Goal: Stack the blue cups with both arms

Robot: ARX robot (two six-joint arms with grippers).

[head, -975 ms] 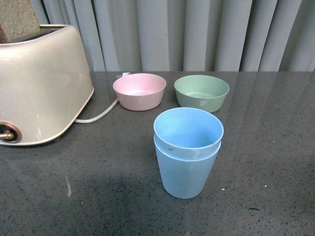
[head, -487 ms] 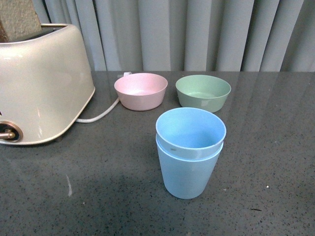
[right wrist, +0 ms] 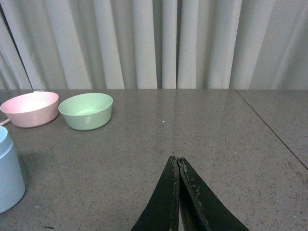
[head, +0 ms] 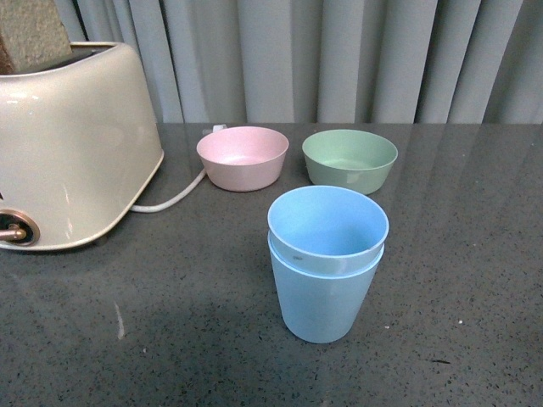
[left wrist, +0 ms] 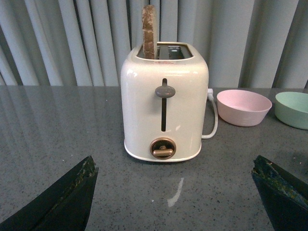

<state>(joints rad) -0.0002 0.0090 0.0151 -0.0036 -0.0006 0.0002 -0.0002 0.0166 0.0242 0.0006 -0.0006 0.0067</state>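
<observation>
Light blue matte plastic marked the blue cups [head: 327,263], two tapered tumblers without handles, one nested upright inside the other so that the inner rim stood a little above the outer rim, slightly askew. The stack stood on the dark grey speckled bench [head: 187,331], in front of the green bowl [head: 349,159] and apart from it. Beside the green bowl sat the pink bowl [head: 243,157], close but not touching. Further out from the cups, beyond the pink bowl, stood a cream toaster [head: 72,144] with a slice of bread [left wrist: 149,31] upright in its slot and a white cord [head: 170,202] trailing toward the pink bowl. Grey curtains [head: 339,59] hung behind the bench.

The left end effector [left wrist: 175,192] had its fingers wide apart, holding nothing, facing the toaster. The right end effector [right wrist: 178,202] had its fingers pressed together, empty, well apart from the cups.
</observation>
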